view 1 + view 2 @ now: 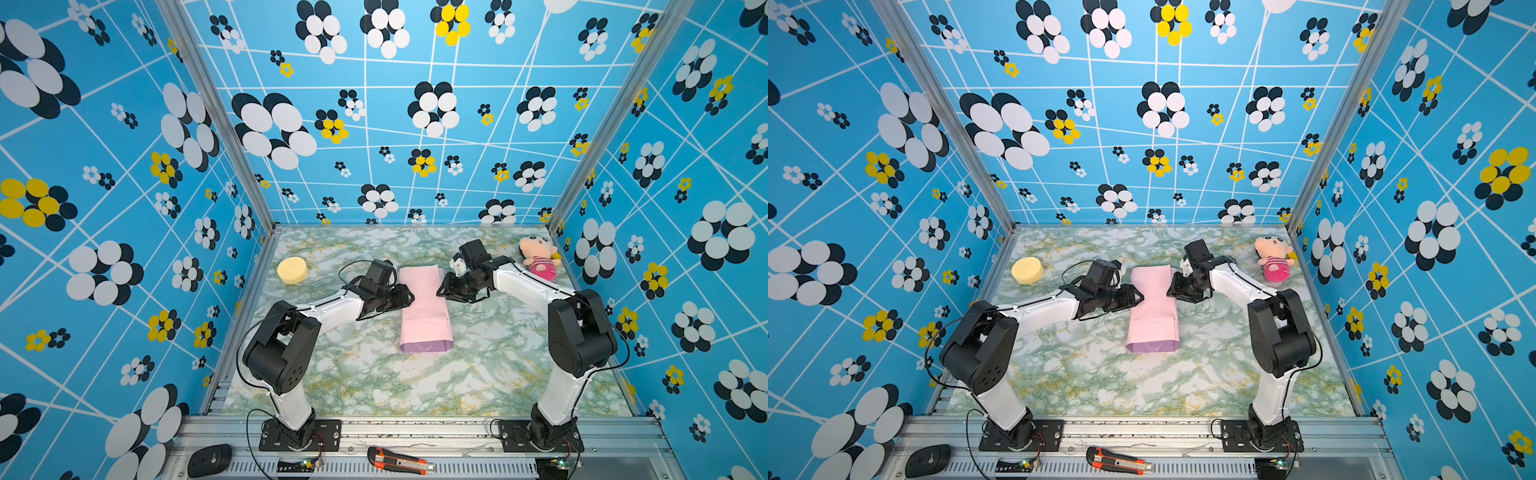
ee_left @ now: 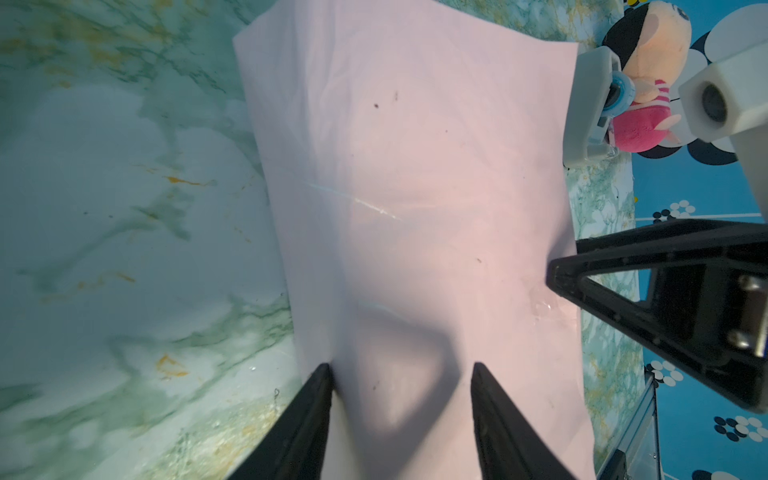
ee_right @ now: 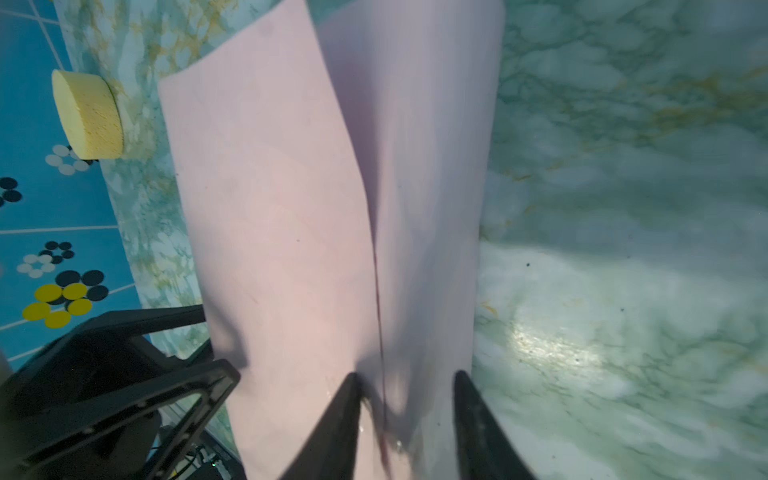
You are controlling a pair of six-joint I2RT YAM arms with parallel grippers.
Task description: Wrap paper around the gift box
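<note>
Flanking paper point(image 1: 424, 316) edges: left hand point(image 1: 408, 297), right hand point(image 1: 440, 289).

Counted on the bench point(image 1: 374, 386): one sheet of paper point(image 1: 424, 307), folded into a single parcel at the middle; one round yellow sponge point(image 1: 292, 270) toward the far left corner; one plush doll point(image 1: 539, 257) in the far right corner. Robot arms: two, carrying the left gripper point(image 1: 409, 298) and the right gripper point(image 1: 440, 289). On the metal rail beyond the near edge: one utility knife point(image 1: 399, 460) and one black mouse-shaped object point(image 1: 209, 460).
</note>
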